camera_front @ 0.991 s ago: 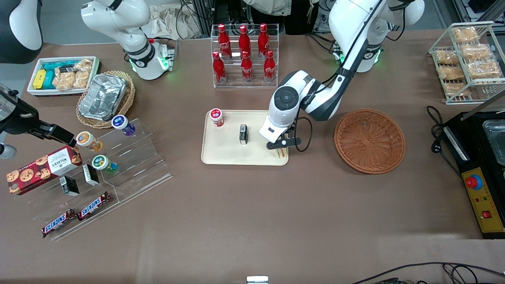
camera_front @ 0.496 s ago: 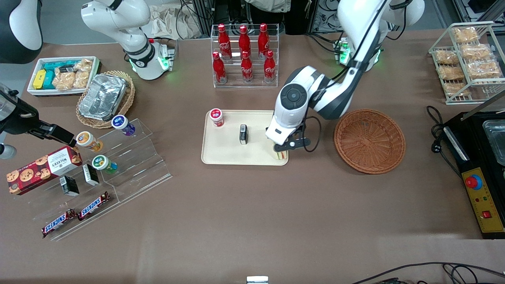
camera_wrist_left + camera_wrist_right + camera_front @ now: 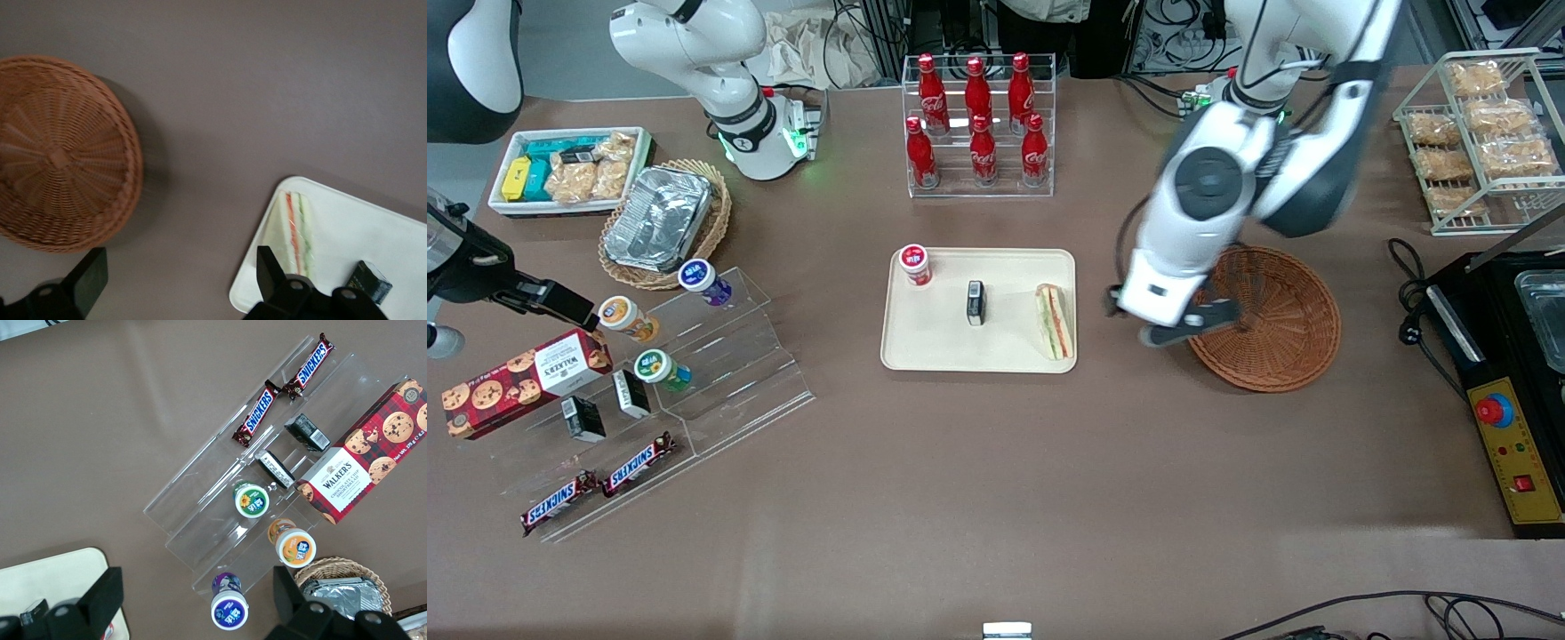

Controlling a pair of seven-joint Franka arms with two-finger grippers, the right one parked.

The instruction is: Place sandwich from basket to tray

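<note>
Sandwich (image 3: 1054, 321) lies on tray (image 3: 934, 342); open claw (image 3: 180, 280) partly cropped.

A matte brown table (image 3: 996, 498) under even light.

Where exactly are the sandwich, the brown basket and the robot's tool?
sandwich (image 3: 1054, 322): front view, on its striped filling edge.
basket (image 3: 1276, 307): front view, on its woven floor.
tool (image 3: 180, 283): left wrist view, the gap between its open fingers, above bare table between basket and tray (image 3: 373, 230).
</note>
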